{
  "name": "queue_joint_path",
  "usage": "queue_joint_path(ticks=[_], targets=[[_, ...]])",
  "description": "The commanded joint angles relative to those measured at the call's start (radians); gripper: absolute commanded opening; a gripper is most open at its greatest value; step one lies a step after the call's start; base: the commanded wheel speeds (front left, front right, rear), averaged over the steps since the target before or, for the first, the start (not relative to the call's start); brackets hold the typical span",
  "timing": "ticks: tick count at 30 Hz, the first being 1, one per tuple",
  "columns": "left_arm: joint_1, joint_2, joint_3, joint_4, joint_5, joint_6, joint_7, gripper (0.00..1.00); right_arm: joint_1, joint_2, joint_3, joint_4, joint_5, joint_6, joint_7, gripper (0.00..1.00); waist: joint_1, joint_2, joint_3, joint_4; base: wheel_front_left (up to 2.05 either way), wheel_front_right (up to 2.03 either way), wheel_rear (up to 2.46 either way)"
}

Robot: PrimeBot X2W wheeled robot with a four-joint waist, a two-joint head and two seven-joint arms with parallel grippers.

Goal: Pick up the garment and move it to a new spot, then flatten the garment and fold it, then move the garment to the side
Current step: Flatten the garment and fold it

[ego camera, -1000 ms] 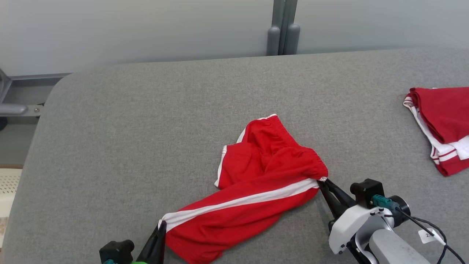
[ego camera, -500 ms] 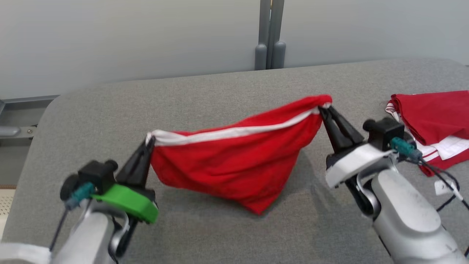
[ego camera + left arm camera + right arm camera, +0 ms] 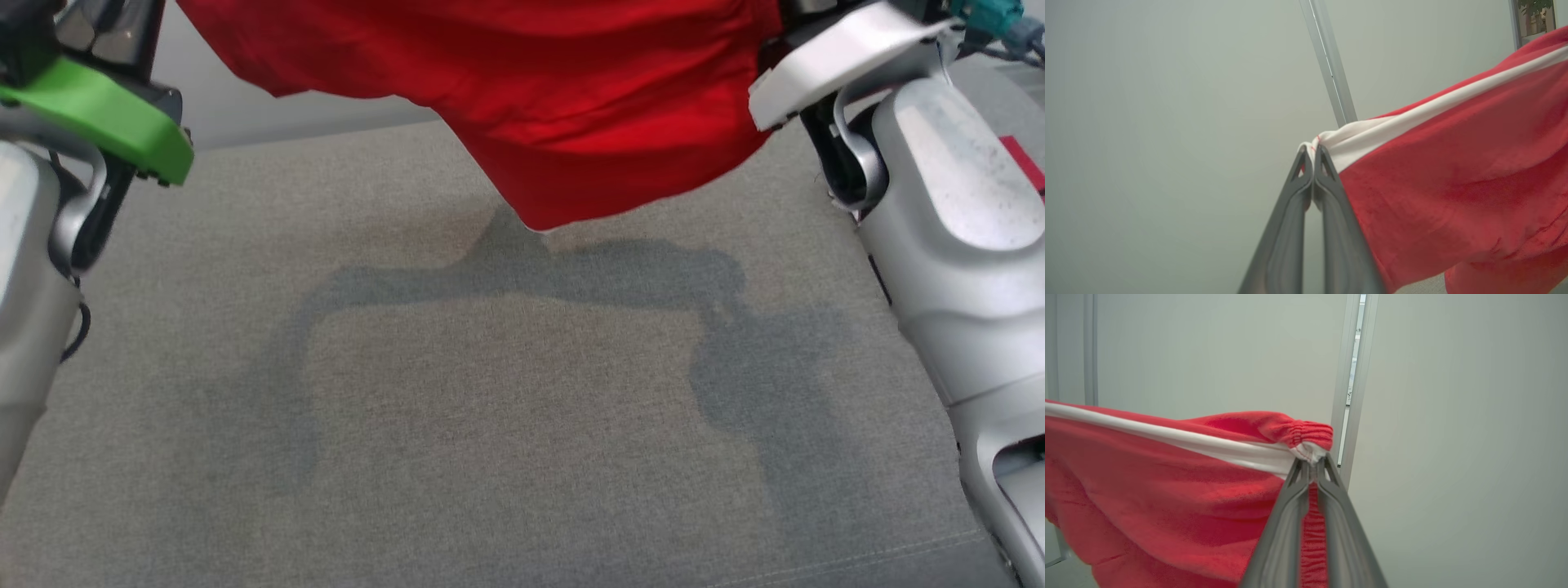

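**Counter** [image 3: 522, 425]: grey fabric top, spread across the lower head view. It carries a shadow [image 3: 522, 278] cast by the load above.

**Garment** [image 3: 588, 90]: red shorts, lifted off the counter and slung between the two arms. The long axis runs side to side, from one pincer to the other, along the taut upper edge. The body sags beneath that edge, and its lowest corner hangs above the far middle of the counter; whether it clears the surface cannot be told.

**Left arm** [image 3: 41, 245], **right arm** [image 3: 955, 245]: raised either side of the cloth, each at one end of it, neither nearer.

**Left pincer** [image 3: 1309, 149]: clenched on the hem corner, where the white stripe [image 3: 1412, 118] ends. The cloth trails off to its right.

**Right pincer** [image 3: 1312, 460]: clenched on the corner just under the gathered waistband [image 3: 1306, 430]. The cloth trails off to its left.

**Note:** the carry appears to be under way. On lowering, the sagging middle would likely meet the counter first, so the stretched top edge governs how flat the garment lands.
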Motion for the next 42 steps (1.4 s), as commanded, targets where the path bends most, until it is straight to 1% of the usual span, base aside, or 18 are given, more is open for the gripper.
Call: queue_joint_path(ticks=[1, 4, 8, 10, 13, 16, 17, 19, 22, 25, 27, 31, 33, 36, 38, 39, 40, 42], targets=[[-0.04, 0.008, -0.005, 0.018, -0.016, 0.002, 0.002, 0.0, -0.04, -0.004, 0.001, 0.022, -0.008, -0.002, 0.0, 0.0, 0.0, 0.0, 0.098, -0.003, 0.0, 0.0, 0.0], [-0.13, 0.006, -0.052, 0.063, -0.018, 0.002, 0.009, 0.0, -0.13, 0.002, -0.004, 0.105, -0.014, -0.002, 0.008, 0.0, 0.0, 0.0, 0.175, 0.003, 0.0, 0.0, 0.0], [-0.257, -0.015, -0.105, 0.127, -0.004, 0.002, 0.0, 0.0, -0.253, 0.002, -0.012, 0.205, -0.026, -0.002, 0.031, 0.0, 0.0, 0.0, 0.27, 0.021, 0.0, 0.0, 0.0], [-0.338, -0.023, -0.107, 0.159, 0.007, 0.002, -0.016, 0.0, -0.333, 0.005, -0.009, 0.234, -0.054, -0.002, 0.024, 0.0, 0.0, 0.0, 0.318, 0.024, 0.0, 0.0, 0.0], [-0.44, -0.046, -0.11, 0.199, 0.053, 0.006, -0.044, 0.0, -0.414, 0.016, -0.056, 0.273, -0.089, -0.002, 0.009, 0.0, 0.0, 0.0, 0.371, 0.03, 0.0, 0.0, 0.0], [-0.522, -0.059, -0.089, 0.223, 0.096, 0.031, -0.058, 0.0, -0.469, 0.017, -0.139, 0.274, -0.147, -0.002, -0.002, 0.0, 0.0, 0.0, 0.388, 0.034, 0.0, 0.0, 0.0], [-0.55, -0.065, -0.072, 0.212, 0.106, 0.04, -0.06, 0.0, -0.486, 0.018, -0.183, 0.237, -0.167, -0.002, -0.004, 0.0, 0.0, 0.0, 0.395, 0.037, 0.0, 0.0, 0.0], [-0.572, -0.076, -0.041, 0.159, 0.136, 0.045, -0.059, 0.0, -0.468, 0.036, -0.23, 0.182, -0.217, -0.002, -0.002, 0.0, 0.0, 0.0, 0.409, 0.042, 0.0, 0.0, 0.0], [-0.495, -0.086, -0.004, 0.127, 0.151, 0.032, -0.057, 0.0, -0.389, 0.05, -0.273, 0.153, -0.256, -0.002, -0.002, 0.0, 0.0, 0.0, 0.423, 0.046, 0.0, 0.0, 0.0], [-0.431, -0.099, 0.044, 0.101, 0.133, 0.021, -0.057, 0.0, -0.34, 0.051, -0.289, 0.141, -0.246, -0.002, -0.002, 0.0, 0.0, 0.0, 0.452, 0.044, 0.0, 0.0, 0.0], [-0.351, -0.112, 0.063, 0.084, 0.13, 0.013, -0.058, 0.0, -0.276, 0.052, -0.25, 0.135, -0.226, -0.002, -0.002, 0.0, 0.0, 0.0, 0.466, 0.042, 0.0, 0.0, 0.0], [-0.179, -0.144, 0.113, 0.032, 0.127, 0.004, -0.058, 0.0, -0.147, 0.025, -0.186, 0.089, -0.147, -0.002, -0.002, 0.0, 0.0, 0.0, 0.486, 0.036, 0.0, 0.0, 0.0], [-0.084, -0.165, 0.165, 0.013, 0.113, 0.003, -0.058, 0.0, -0.062, 0.014, -0.149, 0.055, -0.092, -0.002, -0.002, 0.0, 0.0, 0.0, 0.482, 0.033, 0.0, 0.0, 0.0], [0.063, -0.199, 0.222, -0.004, 0.126, 0.002, -0.058, 0.0, 0.08, -0.012, -0.129, 0.013, 0.003, -0.002, -0.002, 0.0, 0.0, 0.0, 0.453, 0.026, 0.0, 0.0, 0.0], [0.152, -0.219, 0.244, -0.015, 0.131, 0.003, -0.058, 0.0, 0.176, -0.027, -0.107, -0.006, 0.05, -0.002, -0.002, 0.0, 0.0, 0.0, 0.421, 0.021, 0.0, 0.0, 0.0], [0.194, -0.226, 0.247, -0.018, 0.132, 0.003, -0.058, 0.0, 0.219, -0.035, -0.109, -0.014, 0.079, -0.003, -0.002, 0.0, 0.0, 0.0, 0.405, 0.02, 0.0, 0.0, 0.0], [0.194, -0.226, 0.247, -0.018, 0.132, 0.003, -0.058, 0.0, 0.219, -0.035, -0.109, -0.014, 0.079, -0.003, -0.002, 0.0, 0.0, 0.0, 0.405, 0.02, 0.0, 0.0, 0.0], [0.278, -0.239, 0.249, -0.023, 0.129, 0.003, -0.058, 0.0, 0.305, -0.051, -0.082, -0.028, 0.108, -0.003, -0.002, 0.0, 0.0, 0.0, 0.368, 0.014, 0.0, 0.0, 0.0]])
